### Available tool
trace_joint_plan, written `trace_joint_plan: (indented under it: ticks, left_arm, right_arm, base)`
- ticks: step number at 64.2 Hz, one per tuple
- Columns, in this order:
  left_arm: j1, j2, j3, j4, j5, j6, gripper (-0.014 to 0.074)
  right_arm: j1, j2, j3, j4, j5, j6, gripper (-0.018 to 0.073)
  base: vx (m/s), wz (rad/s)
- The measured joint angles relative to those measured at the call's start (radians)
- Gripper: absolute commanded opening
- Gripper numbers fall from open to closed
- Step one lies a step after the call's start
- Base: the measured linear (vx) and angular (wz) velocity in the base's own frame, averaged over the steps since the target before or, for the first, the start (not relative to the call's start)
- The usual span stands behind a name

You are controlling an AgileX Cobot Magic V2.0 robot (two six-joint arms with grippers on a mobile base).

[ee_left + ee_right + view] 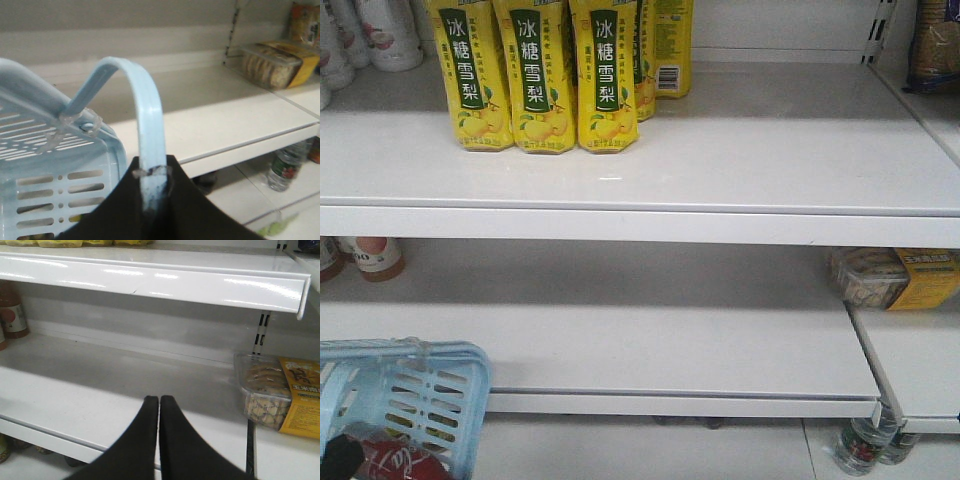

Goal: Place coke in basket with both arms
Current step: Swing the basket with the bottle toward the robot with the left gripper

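The light blue basket point(420, 385) hangs at the lower left of the front view, below the middle shelf. A red coke point(400, 464) with white script lies inside it, partly cut off by the frame edge. In the left wrist view my left gripper point(152, 172) is shut on the basket's loop handle point(150, 115), which rises between its black jaws, with the basket's slotted wall point(60, 165) to the left. My right gripper point(159, 399) is shut with nothing in it, its tips pressed together over the middle shelf point(75, 395). Only my left gripper shows in the front view.
Yellow drink bottles point(530, 75) stand on the upper shelf. A clear biscuit tub with a yellow label point(895, 277) point(272, 395) sits on the middle shelf at right. A brown bottle point(375, 257) stands at far left. Water bottles point(865, 445) stand low at right.
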Motion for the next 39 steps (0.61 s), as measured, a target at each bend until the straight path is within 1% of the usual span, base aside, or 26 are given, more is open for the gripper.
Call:
trace_joint_plan:
  ticks: [5, 8, 21, 29, 33, 39]
  left_arm:
    - [0.03, -0.03, 0.022, 0.051, -0.027, -0.015, -0.0008]
    - [0.059, -0.049, 0.034, 0.073, -0.032, -0.022, -0.0008]
    - [0.163, -0.13, 0.043, 0.106, -0.03, -0.023, -0.0008]
    - [0.199, -0.149, 0.043, 0.165, -0.007, -0.043, -0.0008]
    - [0.211, -0.15, 0.043, 0.214, 0.0, -0.071, -0.0008]
    - [0.227, -0.15, 0.043, 0.257, 0.007, -0.113, -0.0008]
  right_arm:
    - [0.0, 0.0, 0.0, 0.0, 0.0, 0.0, -0.0009]
    - [0.0, 0.0, 0.0, 0.0, 0.0, 0.0, -0.0009]
    - [0.0, 0.0, 0.0, 0.0, 0.0, 0.0, -0.0009]
    - [0.0, 0.0, 0.0, 0.0, 0.0, 0.0, -0.0009]
    - [0.0, 0.0, 0.0, 0.0, 0.0, 0.0, -0.0009]
    - [0.0, 0.0, 0.0, 0.0, 0.0, 0.0, -0.0009]
  base:
    - [0.0, 0.0]
    - [0.0, 0.0]
    - [0.0, 0.0]
    - [0.0, 0.0]
    - [0.0, 0.0]
    - [0.0, 0.0]
